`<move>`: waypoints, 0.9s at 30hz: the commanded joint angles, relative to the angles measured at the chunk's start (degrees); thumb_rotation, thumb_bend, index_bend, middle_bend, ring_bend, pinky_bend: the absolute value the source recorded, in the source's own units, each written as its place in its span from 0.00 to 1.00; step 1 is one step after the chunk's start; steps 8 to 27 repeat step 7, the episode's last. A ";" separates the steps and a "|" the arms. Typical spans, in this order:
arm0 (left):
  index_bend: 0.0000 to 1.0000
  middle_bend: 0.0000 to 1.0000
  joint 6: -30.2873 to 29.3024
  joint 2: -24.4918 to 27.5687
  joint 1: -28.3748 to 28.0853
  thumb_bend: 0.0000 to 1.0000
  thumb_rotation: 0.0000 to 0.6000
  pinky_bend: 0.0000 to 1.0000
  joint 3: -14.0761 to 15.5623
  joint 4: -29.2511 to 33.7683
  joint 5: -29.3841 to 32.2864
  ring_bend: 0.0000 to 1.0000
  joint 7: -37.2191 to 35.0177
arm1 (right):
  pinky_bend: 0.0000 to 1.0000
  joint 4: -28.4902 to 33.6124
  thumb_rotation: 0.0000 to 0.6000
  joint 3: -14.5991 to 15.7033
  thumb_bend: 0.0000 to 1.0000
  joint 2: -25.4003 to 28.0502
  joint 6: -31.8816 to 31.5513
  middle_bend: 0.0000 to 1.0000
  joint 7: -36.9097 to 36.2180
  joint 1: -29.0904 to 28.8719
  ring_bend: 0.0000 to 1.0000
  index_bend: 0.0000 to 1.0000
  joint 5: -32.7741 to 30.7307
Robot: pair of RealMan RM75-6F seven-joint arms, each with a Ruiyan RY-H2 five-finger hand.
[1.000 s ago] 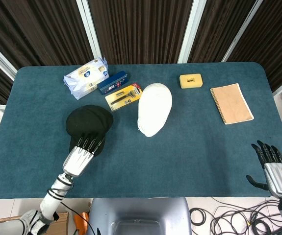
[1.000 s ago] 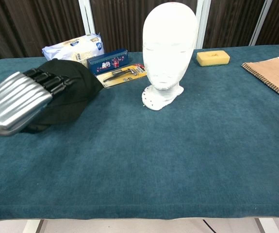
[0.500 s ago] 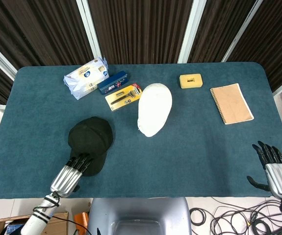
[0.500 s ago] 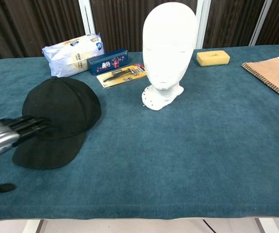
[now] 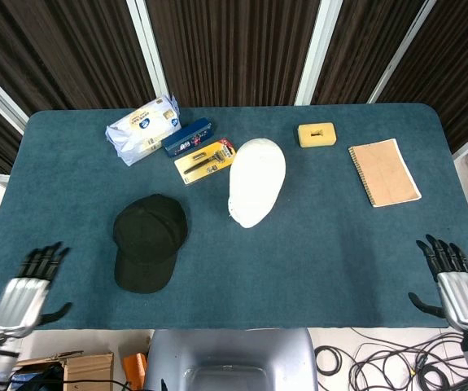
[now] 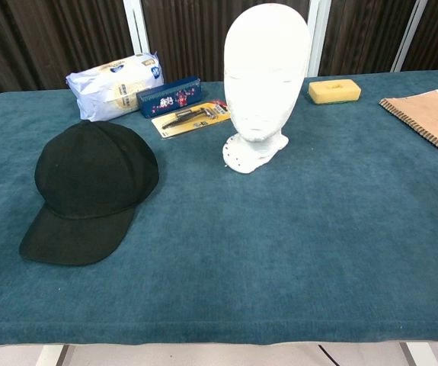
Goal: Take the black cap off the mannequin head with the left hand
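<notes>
Change since a second ago: left hand [image 5: 24, 295], then resting its fingertips on the black cap [image 5: 149, 240], now withdrawn to the near left corner of the table [image 5: 315, 252], over the cloth, fingers spread and holding nothing; cap released and shifted slightly nearer the front edge. Black cap: lying crown-up on the blue cloth, brim toward the robot, long axis running roughly front to back; well apart from the mannequin head [image 5: 256, 181], which stands bare to its right. Cap lies forward and to the right of the left hand's fingers; left hand the nearer of the two by far. Right hand [image 5: 456, 287]: at the near right corner, fingers apart, empty. Task judged complete as things lie. Also present: tissue pack [image 5: 142, 128], blue box [image 5: 187, 136], yellow carded tool [image 5: 205, 160], yellow sponge [image 5: 316, 134], spiral notebook [image 5: 383, 172].
</notes>
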State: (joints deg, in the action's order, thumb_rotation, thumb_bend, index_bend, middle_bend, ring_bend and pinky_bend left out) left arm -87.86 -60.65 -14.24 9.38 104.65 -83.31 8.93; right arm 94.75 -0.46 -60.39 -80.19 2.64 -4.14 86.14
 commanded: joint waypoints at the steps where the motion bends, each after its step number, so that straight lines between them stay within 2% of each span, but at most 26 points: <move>1: 0.00 0.00 -5.88 -2.27 6.65 0.24 1.00 0.05 -2.27 -6.38 1.47 0.00 -11.32 | 0.06 0.28 1.00 -0.02 0.15 -0.55 0.30 0.00 1.29 -0.22 0.00 0.00 -0.16; 7: 0.00 0.00 -4.28 -1.88 7.02 0.25 1.00 0.05 -2.82 -8.09 -0.55 0.00 -11.11 | 0.06 0.64 1.00 -0.38 0.15 -1.01 -0.58 0.00 2.25 0.11 0.00 0.00 -0.61; 27: 0.00 0.00 -4.28 -1.88 7.02 0.25 1.00 0.05 -2.82 -8.09 -0.55 0.00 -11.11 | 0.06 0.64 1.00 -0.38 0.15 -1.01 -0.58 0.00 2.25 0.11 0.00 0.00 -0.61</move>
